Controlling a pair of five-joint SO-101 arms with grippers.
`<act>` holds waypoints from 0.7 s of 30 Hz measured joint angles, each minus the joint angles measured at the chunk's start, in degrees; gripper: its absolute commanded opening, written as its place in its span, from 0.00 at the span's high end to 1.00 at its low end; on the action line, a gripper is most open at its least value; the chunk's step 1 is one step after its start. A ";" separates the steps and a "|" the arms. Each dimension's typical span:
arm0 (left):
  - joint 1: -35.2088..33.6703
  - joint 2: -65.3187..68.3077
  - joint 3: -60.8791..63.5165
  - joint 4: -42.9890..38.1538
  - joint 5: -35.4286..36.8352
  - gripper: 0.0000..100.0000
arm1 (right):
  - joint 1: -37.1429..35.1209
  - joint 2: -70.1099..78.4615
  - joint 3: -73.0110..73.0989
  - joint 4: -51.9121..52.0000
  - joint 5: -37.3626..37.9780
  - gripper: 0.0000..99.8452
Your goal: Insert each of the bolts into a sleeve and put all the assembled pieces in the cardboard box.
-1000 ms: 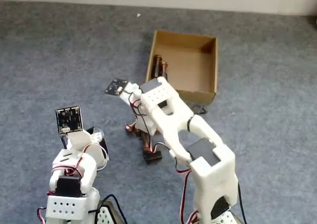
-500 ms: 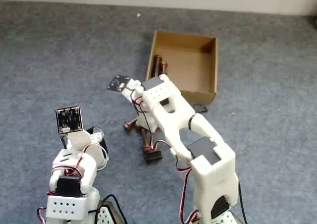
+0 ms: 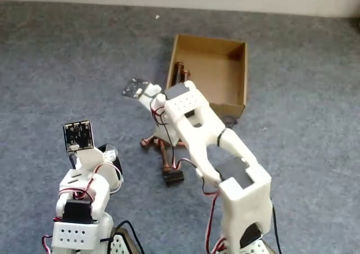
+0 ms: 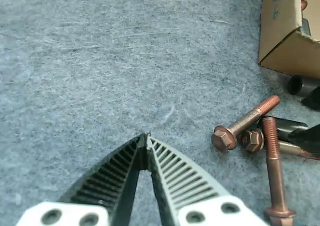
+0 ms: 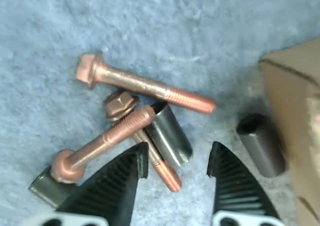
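Three copper bolts (image 3: 160,147) lie crossed on the grey carpet in front of the cardboard box (image 3: 236,68). In the right wrist view they are a long bolt (image 5: 145,83), a second bolt (image 5: 107,138) and a third bolt (image 5: 120,103) under it. A dark sleeve (image 5: 170,133) lies among them, between the open fingers of my right gripper (image 5: 178,148), which hovers just above. Another sleeve (image 5: 260,143) lies by the box wall (image 5: 295,86). Assembled pieces (image 3: 180,74) rest inside the box at its left wall. My left gripper (image 4: 146,136) is shut and empty, well left of the bolts (image 4: 245,123).
A further dark sleeve (image 3: 173,177) lies at the near end of the bolt pile. The right arm (image 3: 197,125) stretches over the pile toward the box. The left arm (image 3: 84,175) stands at the near left, with open carpet around it.
The right arm has stretched farther toward the box, uncovering more of the bolt pile. The left arm has kept still.
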 measured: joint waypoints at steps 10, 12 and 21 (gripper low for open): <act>0.00 0.00 0.00 0.00 0.00 0.99 | 1.41 2.90 -0.79 -3.43 0.00 0.84; 0.00 0.00 0.00 0.00 0.00 0.99 | 1.41 3.43 -0.79 -4.66 0.00 0.87; 0.00 0.00 0.00 0.00 0.00 0.99 | 1.49 3.60 -0.70 -8.53 0.00 0.97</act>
